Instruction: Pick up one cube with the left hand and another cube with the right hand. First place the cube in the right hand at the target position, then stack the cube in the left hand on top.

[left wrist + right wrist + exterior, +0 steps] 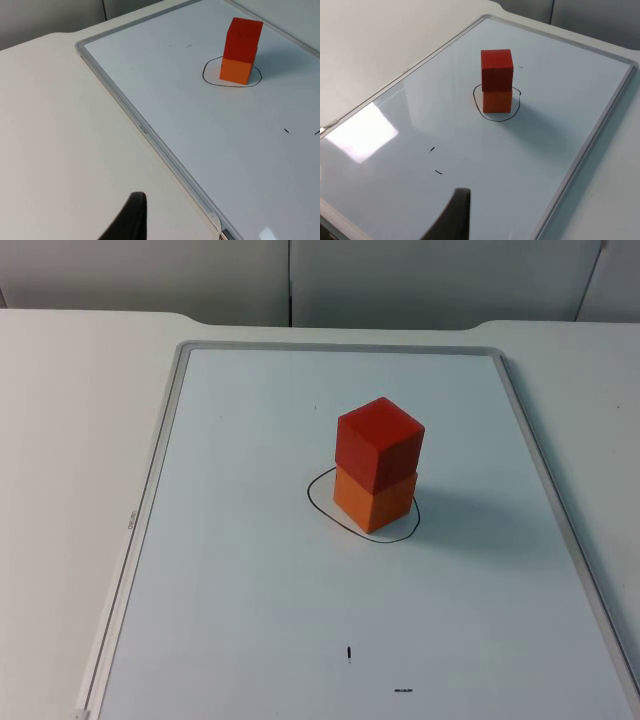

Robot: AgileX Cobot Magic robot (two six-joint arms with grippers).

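Red cube (379, 443) atop orange cube (374, 500)

The left gripper (131, 220) and right gripper (454, 217) are hovering clear above the table, each showing one black fingertip.

A red cube (379, 443) sits on top of an orange cube (374, 500), the two forming an upright stack of two. The red one sits squarely on the orange one, so their corners line up. The orange cube rests on the whiteboard (250, 620), inside a hand-drawn black oval outline (318, 502), roughly midway between the board's left and right edges and nearer its far edge.
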